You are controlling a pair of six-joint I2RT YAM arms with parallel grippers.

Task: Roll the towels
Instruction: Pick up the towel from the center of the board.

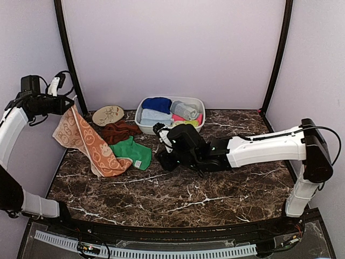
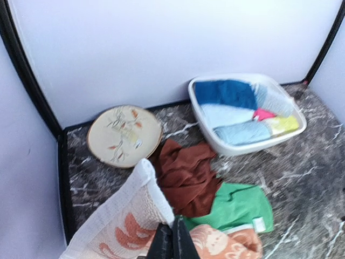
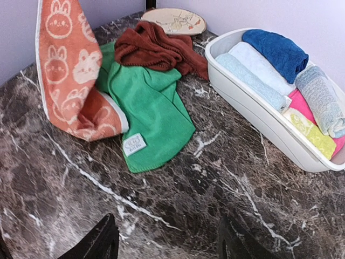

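While left hand (image 2: 172, 240) clamps orange towel (image 1: 89, 141) at table (image 1: 215, 194) edge, right hand (image 3: 168, 245) hangs mid-table; fingers apart — bare marble below.

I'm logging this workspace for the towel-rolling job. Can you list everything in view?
orange towel: one, orange with cream rabbit prints, top held up at the left, lower end on the table
green towel: one, bright green with a white tag, flat on the table, one edge under the orange towel
brown towel: one, rust-brown, crumpled behind the green towel
basin: one, white, back of the table
rolled towels: about six, dark blue, light blue, grey-blue, pink, yellow, in the basin
plate: one, cream with a leaf pattern, back left corner
table: one, dark marble, white veins
left gripper: one, black, shut on the orange towel
right gripper: one, black, open, empty, over mid-table
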